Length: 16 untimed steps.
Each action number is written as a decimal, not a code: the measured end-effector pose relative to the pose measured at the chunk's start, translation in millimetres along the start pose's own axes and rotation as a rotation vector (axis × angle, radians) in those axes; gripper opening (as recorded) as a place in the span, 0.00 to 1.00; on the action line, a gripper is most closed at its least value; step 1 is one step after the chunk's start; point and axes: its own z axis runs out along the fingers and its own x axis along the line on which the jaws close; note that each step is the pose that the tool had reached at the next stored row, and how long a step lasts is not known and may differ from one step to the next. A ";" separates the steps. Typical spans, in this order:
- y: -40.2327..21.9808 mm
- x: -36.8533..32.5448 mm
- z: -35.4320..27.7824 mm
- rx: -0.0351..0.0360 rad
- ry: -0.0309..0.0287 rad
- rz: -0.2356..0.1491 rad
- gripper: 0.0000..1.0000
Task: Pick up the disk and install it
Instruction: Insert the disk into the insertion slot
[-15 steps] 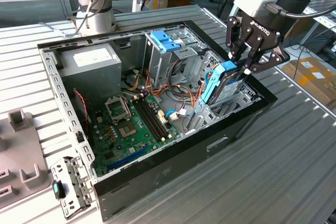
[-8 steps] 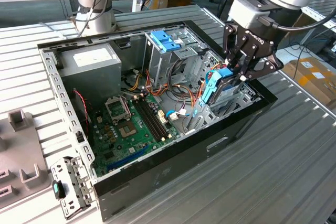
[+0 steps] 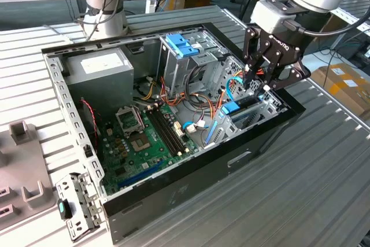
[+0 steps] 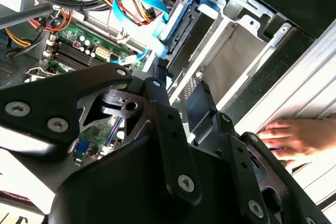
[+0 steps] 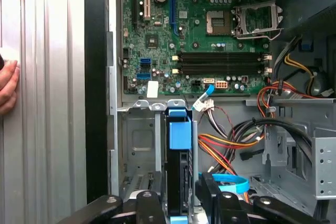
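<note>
The disk [image 5: 178, 174] stands on edge in the drive bay [image 5: 137, 145] at the front corner of the open computer case [image 3: 191, 183]. Its light-blue caddy rail [image 5: 178, 132] faces the motherboard. In the exterior view the disk [image 3: 233, 108] sits low in the bay toward that view's right, and my gripper [image 3: 258, 83] reaches down onto it from above. Both wrist views show a black finger on each side of the disk [image 4: 176, 32], pressed close against it. My gripper [image 5: 179, 195] is shut on the disk.
A person's hand [image 4: 294, 137] rests on the ribbed table just outside the case wall. Orange, red and blue cables [image 5: 236, 145] lie beside the bay. The motherboard [image 3: 144, 137], grey power-supply box [image 3: 98, 65] and blue-latched drive cage [image 3: 182, 44] sit deeper inside. Grey fixtures [image 3: 23, 143] lie at the exterior view's left.
</note>
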 end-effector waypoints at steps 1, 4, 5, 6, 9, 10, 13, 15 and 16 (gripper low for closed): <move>0.0 0.0 0.0 0.0000 0.0001 0.000 0.43; 0.0 0.0 1.1 0.0001 -0.0003 0.000 0.43; 1.8 -0.1 1.7 0.0001 0.0011 0.000 0.43; 4.7 0.0 3.3 0.0016 0.0031 0.000 0.43; 8.3 0.1 7.3 0.0086 0.0039 0.000 0.43; 8.6 0.1 10.0 0.0111 0.0037 0.000 0.43; 8.5 0.2 15.6 0.0137 0.0037 0.000 0.43; 8.5 -0.3 17.9 0.0142 0.0038 0.000 0.43; 8.5 -0.3 17.9 0.0142 0.0039 0.000 0.43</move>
